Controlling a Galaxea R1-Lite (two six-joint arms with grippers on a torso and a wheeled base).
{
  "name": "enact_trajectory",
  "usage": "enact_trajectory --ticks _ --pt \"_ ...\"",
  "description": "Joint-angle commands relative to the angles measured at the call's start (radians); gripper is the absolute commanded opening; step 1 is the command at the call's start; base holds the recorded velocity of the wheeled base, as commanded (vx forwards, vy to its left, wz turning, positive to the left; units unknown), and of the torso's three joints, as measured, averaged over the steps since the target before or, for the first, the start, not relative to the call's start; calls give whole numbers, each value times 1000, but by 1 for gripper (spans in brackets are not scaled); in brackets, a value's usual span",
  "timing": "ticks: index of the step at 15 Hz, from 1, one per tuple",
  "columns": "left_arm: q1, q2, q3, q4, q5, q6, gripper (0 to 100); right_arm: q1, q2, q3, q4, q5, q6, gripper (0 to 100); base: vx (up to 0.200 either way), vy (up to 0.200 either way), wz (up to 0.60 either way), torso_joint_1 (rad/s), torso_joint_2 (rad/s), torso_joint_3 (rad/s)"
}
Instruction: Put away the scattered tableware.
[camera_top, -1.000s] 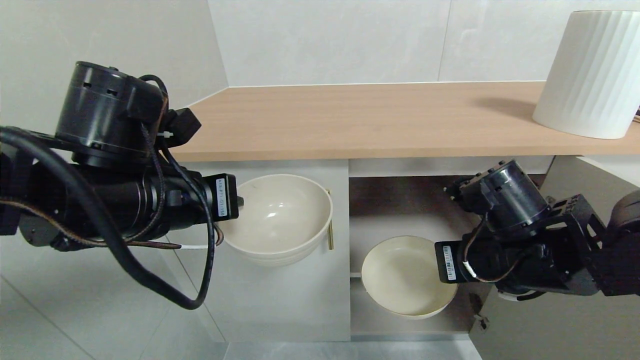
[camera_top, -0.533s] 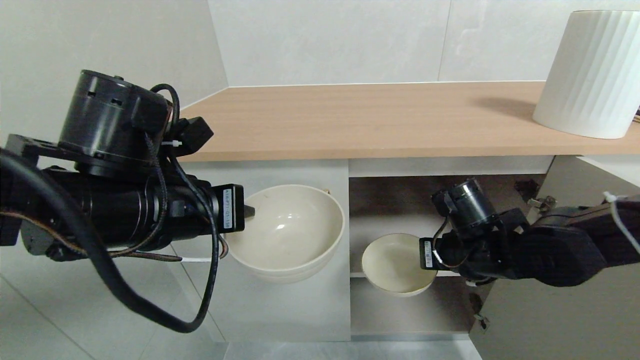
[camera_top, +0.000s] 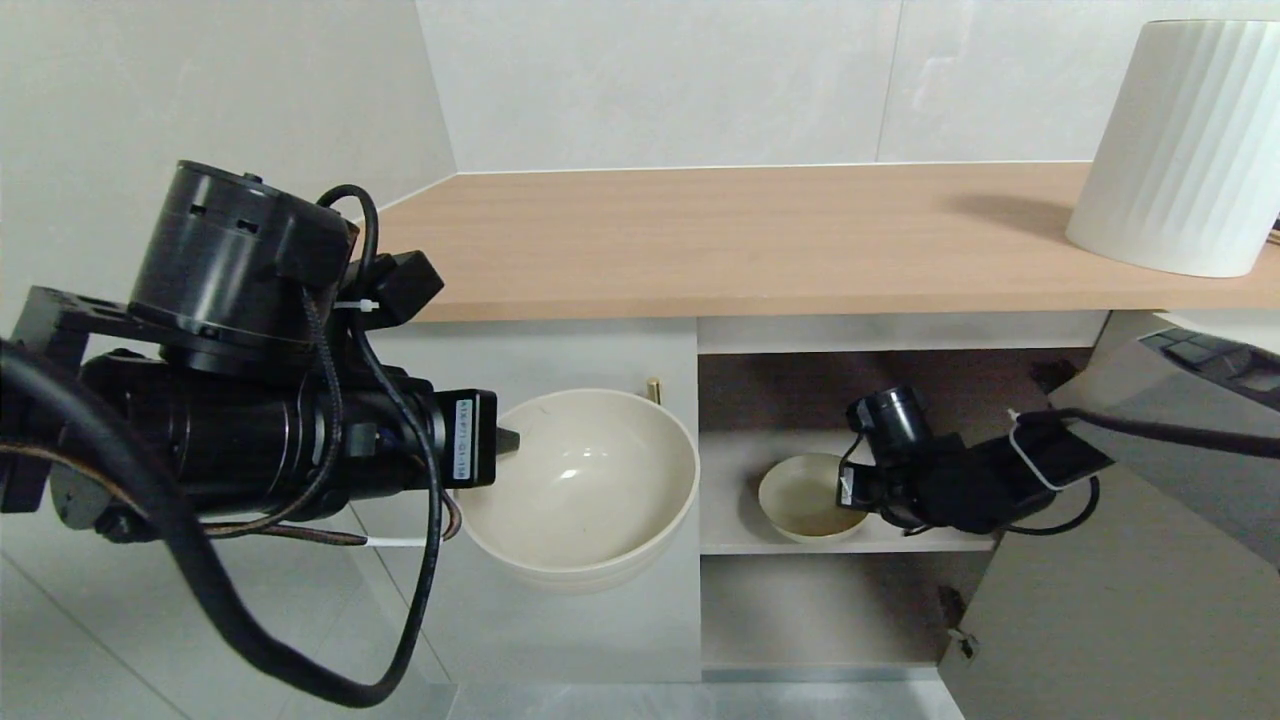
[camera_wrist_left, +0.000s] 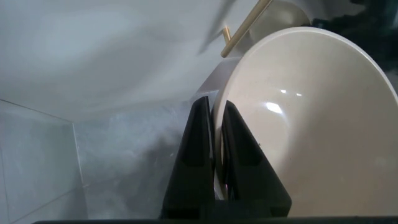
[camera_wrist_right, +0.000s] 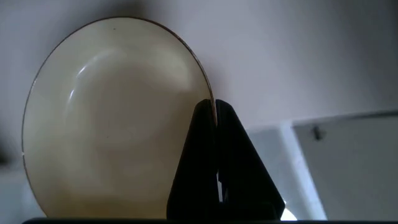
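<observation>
While the left arm is held across the left half of the frame, the left gripper (camera_top: 507, 438) is seen at mid-height, left of centre. Its jaws are pinched narrow on the rim of the large bowl (camera_top: 580, 490), with one finger inside the rim and one outside. The large bowl is cream, held mouth-up and slightly tilted, off any surface, in front of the closed cabinet door (camera_top: 560, 630). A brass handle (camera_top: 654, 388) is seen just above the bowl's far rim. The wooden worktop (camera_top: 750, 240) runs across the upper middle of the frame.

Right of centre the cabinet is open. A shelf (camera_top: 730, 480) is seen inside it, and the small bowl (camera_top: 805, 498) is at shelf level, mouth-up, toward the shelf's front. Whether it rests fully on the shelf cannot be told. The right gripper (camera_top: 850, 492) is inside the cabinet, at the small bowl's right rim. Its jaws are closed thin on that rim, shown close up in the right wrist view.

A white ribbed container (camera_top: 1180, 150) stands on the worktop at upper right. The open door (camera_top: 1100, 600) is seen at lower right.
</observation>
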Motion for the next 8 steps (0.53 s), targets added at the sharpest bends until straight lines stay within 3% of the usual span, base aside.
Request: enact_trajectory --ticks 1,8 --pt "0 4 0 1 1 -1 0 -36 113 -64 -1 -32 -1 0 0 0 0 0 0 0" --pt "0 4 0 -1 2 -1 0 -55 185 -156 -1 -96 -1 0 0 0 0 0 0 0"
